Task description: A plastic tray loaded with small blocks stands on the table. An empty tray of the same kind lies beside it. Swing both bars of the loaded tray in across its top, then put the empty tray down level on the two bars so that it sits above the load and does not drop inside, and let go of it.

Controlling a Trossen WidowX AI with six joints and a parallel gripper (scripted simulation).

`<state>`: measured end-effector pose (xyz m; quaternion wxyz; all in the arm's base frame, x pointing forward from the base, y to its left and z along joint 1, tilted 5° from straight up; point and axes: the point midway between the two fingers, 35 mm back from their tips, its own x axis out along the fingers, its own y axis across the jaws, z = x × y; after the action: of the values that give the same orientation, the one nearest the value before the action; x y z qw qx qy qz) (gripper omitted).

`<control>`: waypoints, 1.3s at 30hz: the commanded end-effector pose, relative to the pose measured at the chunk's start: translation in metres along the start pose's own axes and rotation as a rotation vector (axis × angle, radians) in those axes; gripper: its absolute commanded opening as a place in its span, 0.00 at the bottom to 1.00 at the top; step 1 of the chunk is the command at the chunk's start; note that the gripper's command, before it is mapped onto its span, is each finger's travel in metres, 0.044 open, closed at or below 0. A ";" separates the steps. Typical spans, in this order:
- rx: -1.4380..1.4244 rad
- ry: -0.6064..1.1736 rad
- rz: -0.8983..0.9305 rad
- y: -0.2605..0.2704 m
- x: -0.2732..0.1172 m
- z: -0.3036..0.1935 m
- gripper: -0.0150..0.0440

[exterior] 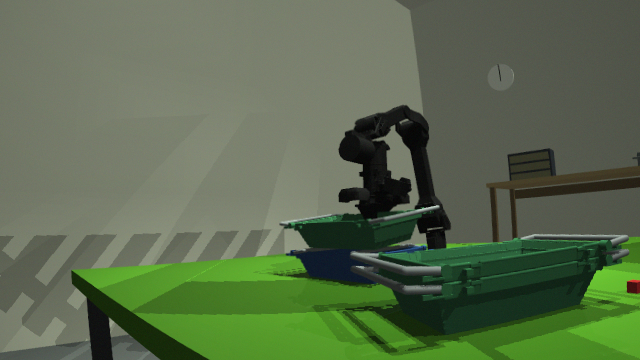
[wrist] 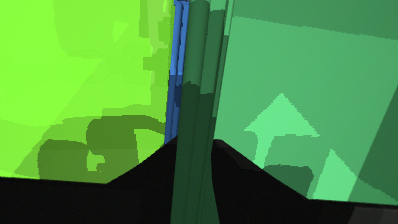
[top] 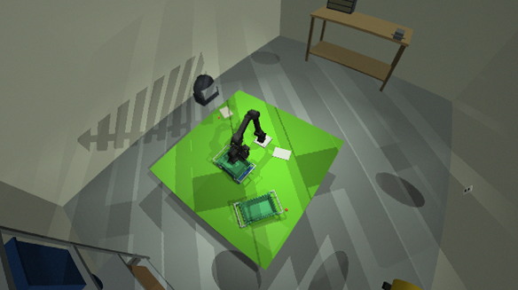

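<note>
My gripper (top: 234, 159) (exterior: 369, 216) (wrist: 197, 145) is shut on the long side wall of a green tray (exterior: 345, 235) (wrist: 300, 65). This tray looks empty and roughly level, with its wire bars out over its ends. It is right above the blue tray (exterior: 327, 265) (wrist: 174, 90), which stands on the table. A grey bar (exterior: 395, 248) shows between the two trays, near the blue tray's top. Whether the green tray rests on the bars cannot be told. The blue tray's load and most of its top are hidden under the green tray.
Two nested green trays (top: 258, 208) (exterior: 510, 305), bars out at both ends, stand toward the near corner of the green table (top: 206, 143) (exterior: 165, 295). A small red cube (top: 286, 209) (exterior: 633, 286) lies beside them. A white card (top: 282, 154) lies near the arm's base.
</note>
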<state>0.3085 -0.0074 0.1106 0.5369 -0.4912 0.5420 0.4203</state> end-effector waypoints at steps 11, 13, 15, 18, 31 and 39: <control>0.009 0.008 0.040 0.007 0.007 -0.003 0.35; 0.009 0.008 0.040 0.007 0.007 -0.003 0.40; 0.009 0.008 0.040 0.007 0.007 -0.003 0.45; 0.009 0.008 0.040 0.007 0.007 -0.003 0.53; 0.009 0.008 0.040 0.007 0.007 -0.003 0.85; 0.005 0.007 0.040 0.007 0.007 -0.003 1.00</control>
<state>0.3016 -0.0100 0.1031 0.5276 -0.4804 0.5549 0.4278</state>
